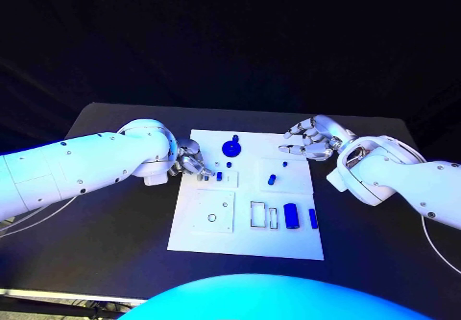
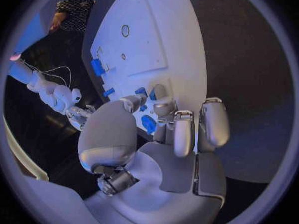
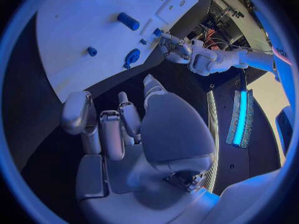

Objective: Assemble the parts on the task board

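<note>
The left hand [image 1: 188, 163] pinched a small blue part [image 1: 218, 176] over the board's [image 1: 240, 240] left edge; the right hand [image 1: 309, 139] hovered empty, fingers loosely curled. Seating it probably needed a straight, gentle push.

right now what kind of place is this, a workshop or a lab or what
Probably a robotics lab or test bench. A black table carries a white task board with small blue parts, and both robot hands, left hand and right hand, hang over its edges.

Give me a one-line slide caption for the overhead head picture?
Two robot arms flank a white task board scattered with small blue parts; the left hand reaches over the board's edge, the right hand hovers nearby.
</note>
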`<state>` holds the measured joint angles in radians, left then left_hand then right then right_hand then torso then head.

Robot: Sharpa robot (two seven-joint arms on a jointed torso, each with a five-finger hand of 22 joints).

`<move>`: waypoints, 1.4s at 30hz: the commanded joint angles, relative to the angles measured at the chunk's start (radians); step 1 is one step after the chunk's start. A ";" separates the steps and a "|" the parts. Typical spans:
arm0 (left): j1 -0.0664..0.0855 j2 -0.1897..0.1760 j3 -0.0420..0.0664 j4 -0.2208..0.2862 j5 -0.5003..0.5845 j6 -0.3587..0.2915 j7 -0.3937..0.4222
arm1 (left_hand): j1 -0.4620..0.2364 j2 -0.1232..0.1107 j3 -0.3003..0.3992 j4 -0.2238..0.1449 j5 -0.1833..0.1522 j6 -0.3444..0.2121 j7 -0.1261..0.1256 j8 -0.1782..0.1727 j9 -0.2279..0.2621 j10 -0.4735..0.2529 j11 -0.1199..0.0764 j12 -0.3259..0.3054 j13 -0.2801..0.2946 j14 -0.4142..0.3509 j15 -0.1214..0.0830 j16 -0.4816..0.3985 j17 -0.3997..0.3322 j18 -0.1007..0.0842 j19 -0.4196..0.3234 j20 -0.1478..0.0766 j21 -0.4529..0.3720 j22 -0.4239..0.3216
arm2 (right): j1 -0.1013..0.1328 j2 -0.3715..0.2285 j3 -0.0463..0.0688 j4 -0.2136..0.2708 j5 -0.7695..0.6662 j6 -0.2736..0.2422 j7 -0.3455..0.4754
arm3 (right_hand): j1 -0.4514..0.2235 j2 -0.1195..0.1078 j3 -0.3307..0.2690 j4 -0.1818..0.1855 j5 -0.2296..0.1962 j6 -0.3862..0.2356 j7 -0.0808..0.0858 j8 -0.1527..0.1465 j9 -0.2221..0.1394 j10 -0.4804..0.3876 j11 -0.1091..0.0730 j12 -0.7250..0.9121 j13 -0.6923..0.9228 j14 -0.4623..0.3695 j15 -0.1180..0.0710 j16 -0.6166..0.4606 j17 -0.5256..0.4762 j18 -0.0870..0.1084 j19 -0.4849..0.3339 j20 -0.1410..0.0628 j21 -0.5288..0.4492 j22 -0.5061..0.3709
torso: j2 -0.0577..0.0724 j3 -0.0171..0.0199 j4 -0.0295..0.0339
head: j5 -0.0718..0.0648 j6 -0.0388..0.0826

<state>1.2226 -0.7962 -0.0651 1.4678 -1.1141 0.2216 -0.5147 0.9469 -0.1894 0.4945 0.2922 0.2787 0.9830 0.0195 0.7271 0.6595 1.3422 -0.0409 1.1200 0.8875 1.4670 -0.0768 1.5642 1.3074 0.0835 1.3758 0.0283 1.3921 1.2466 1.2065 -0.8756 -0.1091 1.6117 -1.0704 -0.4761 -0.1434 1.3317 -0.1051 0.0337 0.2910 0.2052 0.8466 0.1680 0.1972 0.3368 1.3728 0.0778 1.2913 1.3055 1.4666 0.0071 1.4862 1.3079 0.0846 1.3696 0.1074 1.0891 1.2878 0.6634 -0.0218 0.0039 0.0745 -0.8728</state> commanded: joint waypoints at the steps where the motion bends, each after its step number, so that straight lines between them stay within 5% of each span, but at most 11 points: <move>1: 0.000 -0.005 0.005 0.011 -0.002 -0.022 0.001 | 0.005 0.000 -0.011 0.000 -0.005 0.001 0.006 -0.001 -0.001 -0.006 0.002 -0.007 -0.004 0.104 -0.009 0.007 0.263 -0.010 -0.002 -0.002 -0.007 -0.002 | -0.001 0.000 0.000 0.001 -0.004 0.003 0.010 | -0.003 0.004 0.005 0.002 -0.001 0.004 -0.004 0.003 -0.001 -0.006 0.000 -0.002 -0.001 0.066 -0.004 -0.003 0.115 0.014 -0.002 -0.001 -0.003 -0.002 | -0.001 0.0004 0.0007 | 0.001 0.000; 13: 0.000 -0.036 0.035 0.047 0.045 -0.080 0.008 | 0.000 -0.006 -0.048 0.000 -0.004 -0.021 0.013 -0.008 -0.003 -0.040 0.007 -0.054 -0.067 0.103 -0.005 0.004 0.260 -0.001 -0.027 0.001 -0.033 -0.043 | -0.003 -0.001 0.000 0.001 -0.003 0.003 0.010 | -0.003 0.004 0.005 0.002 -0.001 0.004 -0.004 0.003 -0.001 -0.006 0.000 -0.002 -0.001 0.066 -0.004 -0.003 0.115 0.014 -0.002 -0.001 -0.003 -0.002 | -0.001 0.0012 0.0000 | 0.000 0.000; 18: 0.000 -0.045 0.042 0.054 0.076 -0.173 0.040 | -0.005 -0.010 -0.085 0.001 -0.013 -0.058 0.025 -0.011 0.000 -0.098 0.018 -0.119 -0.154 0.088 0.001 -0.024 0.217 0.010 -0.060 0.006 -0.069 -0.095 | -0.004 -0.002 0.000 0.001 -0.003 0.002 0.009 | -0.003 0.004 0.005 0.002 -0.001 0.004 -0.004 0.003 -0.001 -0.006 0.000 -0.002 -0.001 0.066 -0.004 -0.003 0.115 0.014 -0.002 -0.001 -0.003 -0.002 | -0.001 0.0018 -0.0006 | -0.003 0.000; 21: 0.000 -0.050 0.043 0.057 0.099 -0.271 0.123 | 0.041 -0.008 -0.102 -0.002 -0.002 -0.149 0.059 -0.023 0.005 -0.232 0.050 -0.213 -0.268 0.025 0.026 -0.123 0.084 0.044 -0.184 0.025 -0.199 -0.275 | -0.004 -0.003 0.000 0.001 -0.003 0.001 0.010 | -0.003 0.004 0.005 0.002 -0.001 0.004 -0.004 0.003 -0.001 -0.006 0.000 -0.002 -0.001 0.066 -0.004 -0.003 0.115 0.014 -0.002 -0.001 -0.003 -0.002 | -0.001 0.0022 0.0008 | -0.004 0.000; 22: 0.000 -0.051 0.043 0.058 0.103 -0.307 0.169 | 0.096 -0.007 -0.097 -0.003 0.003 -0.208 0.084 -0.029 0.007 -0.300 0.072 -0.224 -0.272 -0.038 0.049 -0.201 -0.011 0.068 -0.284 0.040 -0.302 -0.405 | -0.004 -0.004 0.000 0.001 -0.002 0.001 0.010 | -0.003 0.004 0.005 0.002 -0.001 0.004 -0.004 0.003 -0.001 -0.006 0.000 -0.002 -0.001 0.066 -0.004 -0.003 0.115 0.014 -0.002 -0.001 -0.003 -0.002 | -0.001 0.0020 0.0015 | -0.005 0.000; 24: 0.000 -0.051 0.043 0.059 0.105 -0.360 0.244 | 0.182 -0.010 -0.082 -0.013 0.003 -0.255 0.110 -0.032 0.005 -0.367 0.101 -0.237 -0.280 -0.115 0.072 -0.284 -0.103 0.090 -0.378 0.058 -0.409 -0.524 | -0.004 -0.004 0.000 0.000 -0.002 -0.001 0.010 | -0.005 0.003 0.005 0.002 -0.001 0.002 -0.003 0.003 -0.002 -0.007 0.000 -0.003 -0.003 0.066 -0.004 -0.004 0.113 0.014 -0.003 -0.001 -0.007 -0.003 | -0.001 0.0024 0.0021 | -0.005 0.003; 25: 0.000 -0.051 0.042 0.060 0.102 -0.392 0.292 | 0.265 -0.015 -0.060 -0.041 0.007 -0.277 0.120 -0.032 0.002 -0.408 0.107 -0.247 -0.286 -0.178 0.081 -0.350 -0.178 0.092 -0.410 0.071 -0.450 -0.560 | -0.004 -0.004 0.000 0.000 -0.002 -0.002 0.011 | -0.004 0.003 0.005 0.002 -0.001 0.002 -0.003 0.003 -0.002 -0.008 0.000 -0.004 -0.004 0.065 -0.004 -0.005 0.112 0.015 -0.004 -0.001 -0.010 -0.005 | -0.001 0.0022 0.0021 | -0.006 0.005; 26: 0.000 -0.050 0.039 0.061 0.094 -0.421 0.339 | 0.345 -0.022 -0.034 -0.057 0.005 -0.303 0.134 -0.039 -0.011 -0.480 0.124 -0.275 -0.308 -0.342 0.099 -0.518 -0.350 0.093 -0.449 0.088 -0.509 -0.591 | -0.004 -0.004 0.000 -0.001 -0.001 -0.004 0.012 | -0.004 0.003 0.005 0.002 -0.001 0.002 -0.003 0.003 -0.002 -0.008 0.000 -0.004 -0.004 0.065 -0.004 -0.005 0.112 0.015 -0.004 -0.001 -0.010 -0.005 | -0.001 0.0023 0.0023 | -0.006 0.006; 27: 0.000 -0.049 0.036 0.061 0.084 -0.443 0.378 | 0.380 -0.028 -0.022 -0.064 0.005 -0.319 0.146 -0.051 -0.026 -0.506 0.137 -0.289 -0.322 -0.400 0.109 -0.575 -0.407 0.093 -0.461 0.098 -0.536 -0.607 | -0.004 -0.003 0.000 -0.002 -0.001 -0.005 0.013 | -0.004 0.003 0.005 0.002 -0.001 0.002 -0.003 0.003 -0.002 -0.008 0.000 -0.004 -0.004 0.065 -0.004 -0.005 0.112 0.015 -0.004 -0.001 -0.010 -0.005 | -0.001 0.0015 0.0020 | -0.006 0.007; 34: -0.017 -0.034 0.015 0.060 -0.047 -0.544 0.589 | 0.507 -0.061 0.014 -0.106 -0.001 -0.357 0.159 -0.138 -0.141 -0.608 0.170 -0.433 -0.466 -0.477 0.138 -0.582 -0.462 0.097 -0.488 0.127 -0.568 -0.618 | -0.004 -0.003 0.000 -0.005 0.004 -0.015 0.023 | -0.002 0.006 0.008 0.001 0.000 0.003 -0.004 0.004 -0.002 -0.010 0.000 -0.007 -0.006 0.065 -0.004 -0.007 0.109 0.016 -0.006 -0.001 -0.015 -0.008 | 0.000 -0.0004 0.0018 | -0.009 0.014; 42: -0.037 0.001 0.002 0.028 -0.223 -0.499 0.588 | 0.502 -0.078 -0.043 -0.084 -0.005 -0.327 0.132 -0.190 -0.219 -0.638 0.182 -0.468 -0.535 -0.492 0.152 -0.534 -0.494 0.099 -0.500 0.143 -0.565 -0.609 | -0.004 -0.002 0.000 -0.008 0.009 -0.024 0.030 | 0.004 0.012 0.017 0.001 -0.001 0.010 -0.008 0.016 -0.002 -0.093 -0.004 -0.128 -0.119 0.054 -0.008 -0.033 0.074 0.024 -0.025 -0.004 -0.066 -0.034 | 0.000 -0.0009 0.0006 | -0.011 0.018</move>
<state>1.1860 -0.7995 -0.0623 1.5009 -1.2244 -0.2756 0.0255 1.4490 -0.2556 0.4600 0.2056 0.2790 0.6493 0.1529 0.5410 0.4464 0.7094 0.1412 0.6588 0.3579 0.9807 0.0770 1.0251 0.8165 0.1697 0.8786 0.1678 0.8232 0.6377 1.2028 -0.8780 -0.1093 1.6045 -1.0654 -0.4894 -0.1318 1.3357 -0.1011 0.0449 0.2911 0.2052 0.8515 0.1624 0.2117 0.3358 1.2839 0.0750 1.1683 1.1906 1.4666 0.0071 1.4564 1.3074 0.1000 1.3514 0.1075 1.0270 1.2547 0.6629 -0.0223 0.0056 0.0631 -0.8558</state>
